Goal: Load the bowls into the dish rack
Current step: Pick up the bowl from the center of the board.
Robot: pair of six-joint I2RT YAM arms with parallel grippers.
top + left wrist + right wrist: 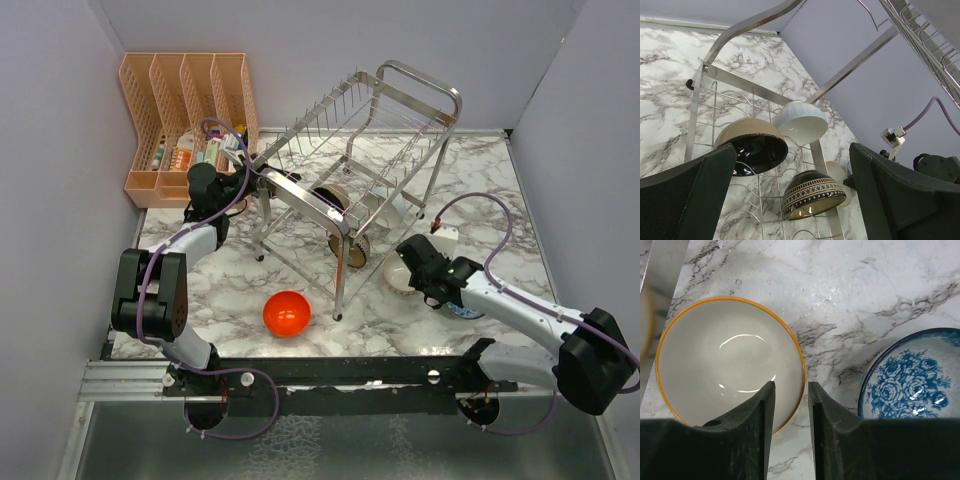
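Note:
The steel dish rack [385, 110] stands tilted mid-table. On its lower wires sit a tan bowl with a black inside [752, 147], a white bowl [800, 122] and a black patterned bowl [812, 192]. My left gripper [792, 148] is open at the rack's left end [240, 185], holding nothing. A red-orange bowl [287, 313] rests on the marble in front. My right gripper [791, 385] hangs over a cream bowl with an orange rim [725, 370], right of the rack [398, 278]. Its jaws stand slightly apart astride the rim. A blue-flowered bowl [912, 375] lies beside it.
A peach slotted organiser [185, 110] with small items stands at the back left against the wall. Purple-grey walls close in the marble table [480, 190] on three sides. The rack's legs [340, 290] stand close to the red bowl and the cream bowl.

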